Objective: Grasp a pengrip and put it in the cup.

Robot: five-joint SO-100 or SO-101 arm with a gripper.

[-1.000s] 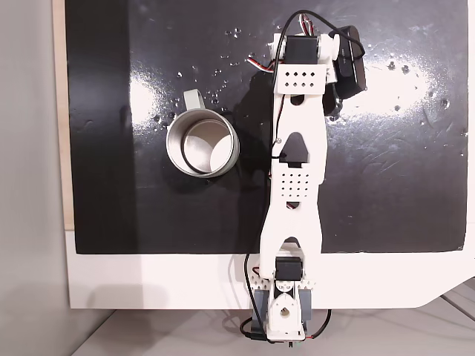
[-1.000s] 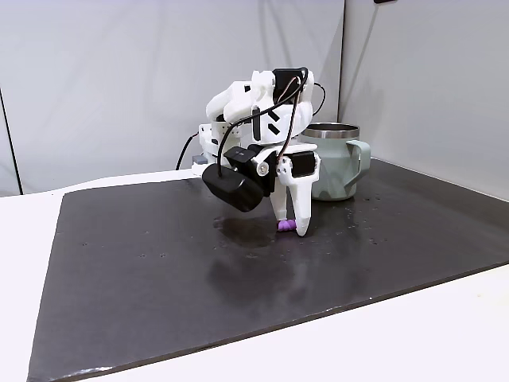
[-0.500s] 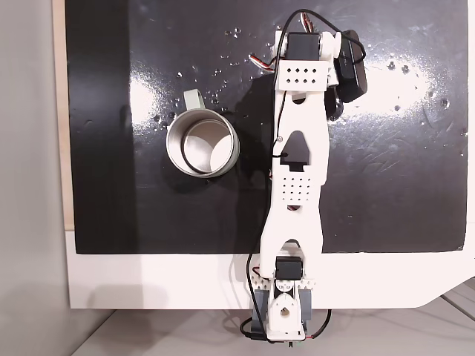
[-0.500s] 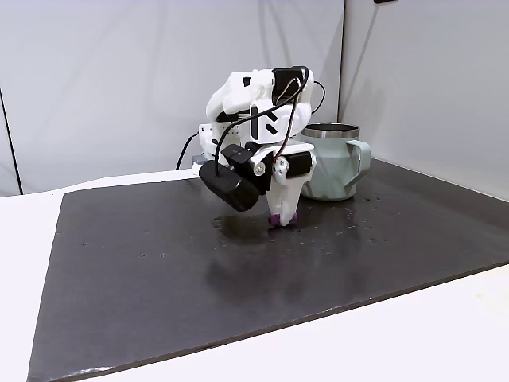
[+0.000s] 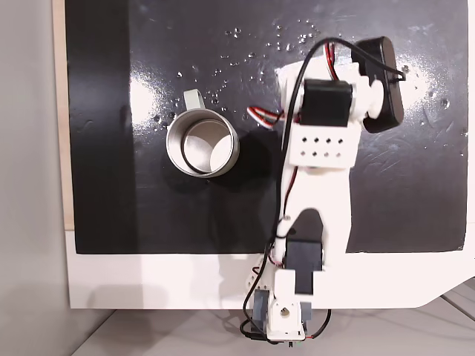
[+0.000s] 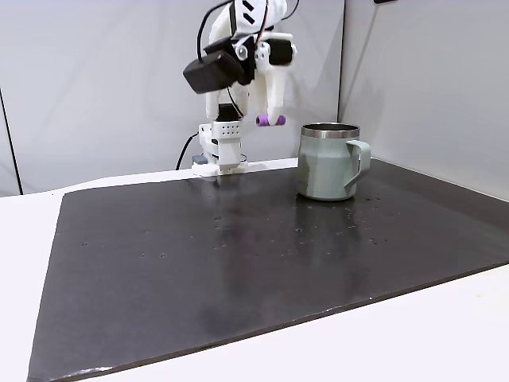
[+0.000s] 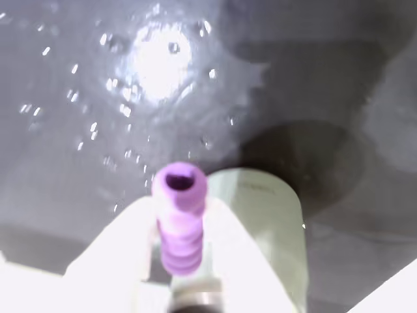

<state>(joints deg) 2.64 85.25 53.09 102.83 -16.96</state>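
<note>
— Which step were we at?

— Carrying. In the wrist view our jaws were clamped on the pengrip [image 7: 178, 222], a purple ribbed rubbery tube, hollow end facing out. In a fixed view the gripper [image 6: 271, 119] held it high, at upper centre.

— And next?

— We judged a swing over the cup [image 6: 326, 161], a pale green mug with a shiny metal rim standing right of centre on the glossy black worktop [image 6: 238, 263], then release.

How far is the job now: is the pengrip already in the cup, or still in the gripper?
Done: the gripper has grasped the purple pengrip and holds it high above the black mat. In hand: the wrist view shows the pengrip clamped between the fingers. Left: carry it over the cup, which stands to the right in this fixed view, and release.
</note>
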